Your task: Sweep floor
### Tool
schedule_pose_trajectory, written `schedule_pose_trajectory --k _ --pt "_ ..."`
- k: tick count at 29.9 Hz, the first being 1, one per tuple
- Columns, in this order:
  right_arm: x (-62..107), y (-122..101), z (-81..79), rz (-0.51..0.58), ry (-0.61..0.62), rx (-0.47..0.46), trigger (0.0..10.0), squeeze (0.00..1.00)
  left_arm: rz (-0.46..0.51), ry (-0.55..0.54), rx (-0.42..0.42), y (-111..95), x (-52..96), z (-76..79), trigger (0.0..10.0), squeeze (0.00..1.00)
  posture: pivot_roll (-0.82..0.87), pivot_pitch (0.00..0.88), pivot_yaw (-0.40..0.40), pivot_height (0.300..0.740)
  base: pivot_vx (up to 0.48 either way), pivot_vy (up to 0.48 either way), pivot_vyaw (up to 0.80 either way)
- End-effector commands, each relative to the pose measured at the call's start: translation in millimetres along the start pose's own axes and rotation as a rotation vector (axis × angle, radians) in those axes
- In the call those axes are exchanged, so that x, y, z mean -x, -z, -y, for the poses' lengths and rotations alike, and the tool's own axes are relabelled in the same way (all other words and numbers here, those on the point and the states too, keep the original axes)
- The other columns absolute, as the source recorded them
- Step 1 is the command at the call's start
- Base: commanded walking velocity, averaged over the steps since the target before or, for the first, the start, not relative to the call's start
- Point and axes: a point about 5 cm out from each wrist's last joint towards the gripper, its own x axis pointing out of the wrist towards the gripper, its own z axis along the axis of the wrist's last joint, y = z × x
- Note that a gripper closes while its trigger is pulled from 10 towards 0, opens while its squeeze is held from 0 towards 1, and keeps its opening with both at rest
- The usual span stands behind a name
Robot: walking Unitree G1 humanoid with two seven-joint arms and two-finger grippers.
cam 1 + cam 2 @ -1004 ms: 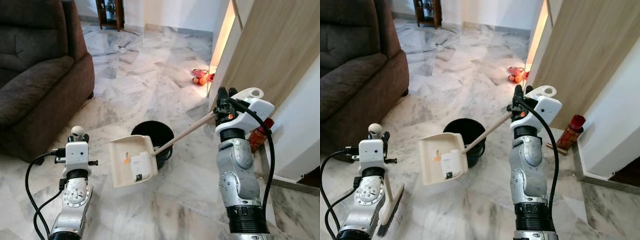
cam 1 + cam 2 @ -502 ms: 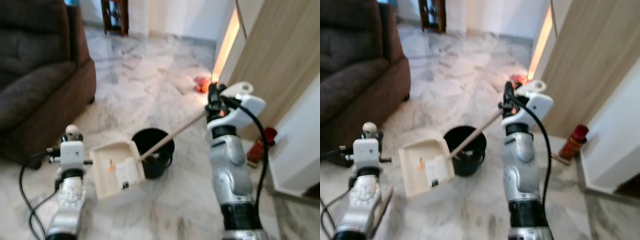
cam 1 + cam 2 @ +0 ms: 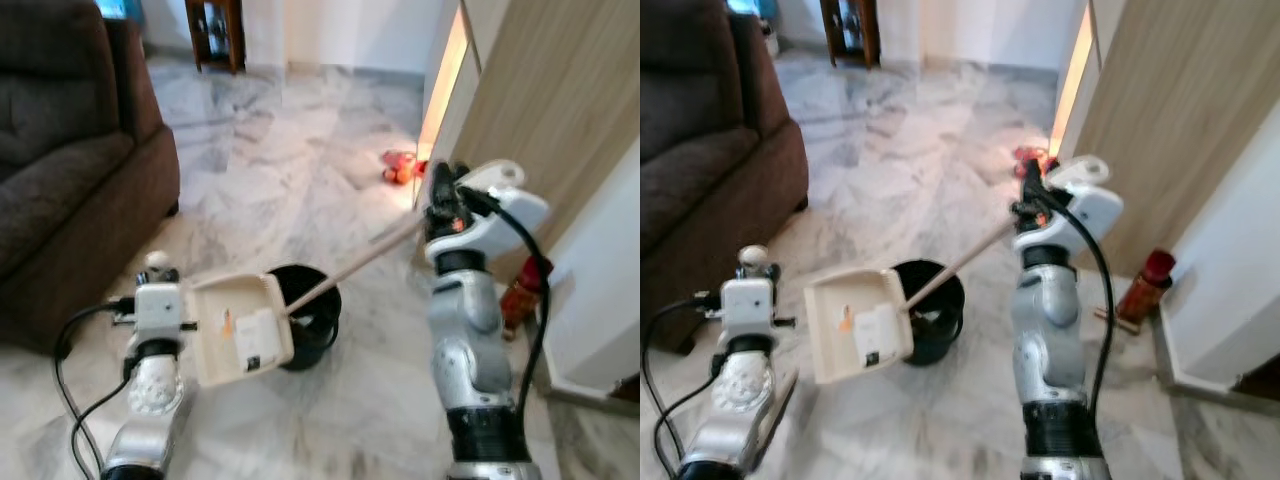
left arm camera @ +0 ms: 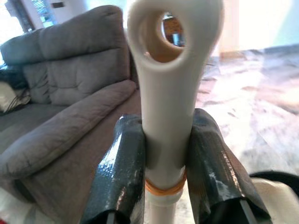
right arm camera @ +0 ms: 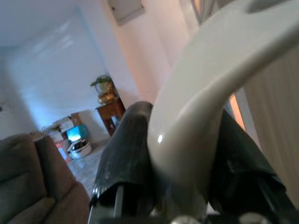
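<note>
My right gripper [image 3: 441, 196] is shut on the loop end of a cream dustpan's long handle [image 3: 355, 265], held at chest height. The dustpan [image 3: 240, 338] hangs tilted, its open side towards me, just left of a black bucket [image 3: 308, 318] on the marble floor. In the right wrist view the handle loop [image 5: 196, 107] sits between the black fingers [image 5: 126, 154]. My left gripper [image 3: 157, 272] is shut on the white broom handle [image 4: 170, 70], whose tip with its hole stands up between the fingers [image 4: 124, 168]. The broom's brush [image 3: 786, 388] rests on the floor by my left arm.
A brown sofa [image 3: 60, 190] fills the left side. A wooden panel [image 3: 560, 110] and a white wall stand at the right, with a red bottle [image 3: 522, 290] at their foot. An orange toy [image 3: 397, 168] lies on the floor further ahead. A wooden cabinet [image 3: 215, 30] stands at the back.
The view swayed as I moved. The dustpan has shifted left relative to the bucket, closer to my left arm. Both grippers keep their holds.
</note>
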Motion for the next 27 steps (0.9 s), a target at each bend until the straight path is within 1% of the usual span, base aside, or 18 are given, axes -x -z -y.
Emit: schedule_pose_trajectory --k 1,27 --pt "-5.0 -15.8 -15.3 0.085 -0.04 -0.035 10.0 0.0 0.051 -0.021 -0.012 -8.4 -4.1 -7.2 10.0 0.0 0.12 0.0 -0.031 0.74 0.3 0.0 0.0" --pt "-4.1 -18.3 -19.0 0.105 -0.054 -0.062 10.0 0.0 0.062 -0.032 -0.013 -10.3 -6.1 -9.3 10.0 0.0 0.12 0.0 -0.03 0.74 0.299 0.0 0.0"
